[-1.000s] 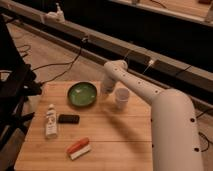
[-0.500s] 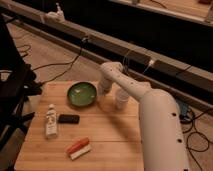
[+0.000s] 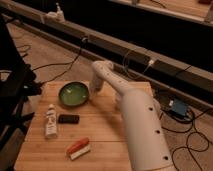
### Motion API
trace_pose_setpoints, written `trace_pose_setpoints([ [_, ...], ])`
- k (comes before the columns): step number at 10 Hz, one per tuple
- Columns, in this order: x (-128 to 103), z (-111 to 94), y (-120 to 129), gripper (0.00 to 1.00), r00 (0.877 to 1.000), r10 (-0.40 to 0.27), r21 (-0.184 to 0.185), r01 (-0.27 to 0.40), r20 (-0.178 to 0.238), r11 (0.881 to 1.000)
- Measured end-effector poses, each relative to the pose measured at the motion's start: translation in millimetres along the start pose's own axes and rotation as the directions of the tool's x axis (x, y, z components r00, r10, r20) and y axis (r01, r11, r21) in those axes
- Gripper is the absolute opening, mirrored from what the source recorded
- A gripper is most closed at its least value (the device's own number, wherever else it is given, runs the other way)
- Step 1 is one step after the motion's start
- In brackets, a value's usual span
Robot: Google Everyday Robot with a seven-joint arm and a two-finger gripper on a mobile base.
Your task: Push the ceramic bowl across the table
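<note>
Camera view: one table (image 3: 107, 132), light wood planks w/ seams showing. One ceramic bowl (image 3: 74, 94), green inside w/ dark rim, sat near the far left part of the top. The white arm (image 3: 137, 117) reached in from the right front and bent down at the far edge; the gripper (image 3: 94, 86) hung just beside the bowl's right rim, contact can't be told.

Other things on the top, one of each: a white bottle (image 3: 51, 121) lying near the left edge, a small black block (image 3: 68, 119) just right of it, a red-and-white item (image 3: 78, 148) toward the front. All three lay in front of the bowl, apart from it. No writing readable on the bottle. Cables (image 3: 60, 62) ran over the floor behind the table.
</note>
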Motion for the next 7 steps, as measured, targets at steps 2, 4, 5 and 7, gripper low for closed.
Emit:
trace_pose_setpoints([
  [2, -20.5, 11.2, -9.9, 0.0, 0.999, -0.035, -0.009, 0.035, 0.034, 0.999],
  [4, -44.4, 23.4, -14.5, 0.0, 0.994, -0.075, -0.022, 0.077, 0.079, 0.997],
  [5, -57.1, 29.1, -15.9, 0.0, 0.99, -0.1, -0.03, 0.104, 0.101, 0.994],
  [7, -84.2, 38.4, -17.9, 0.0, 0.977, -0.153, -0.037, 0.16, 0.148, 0.986],
])
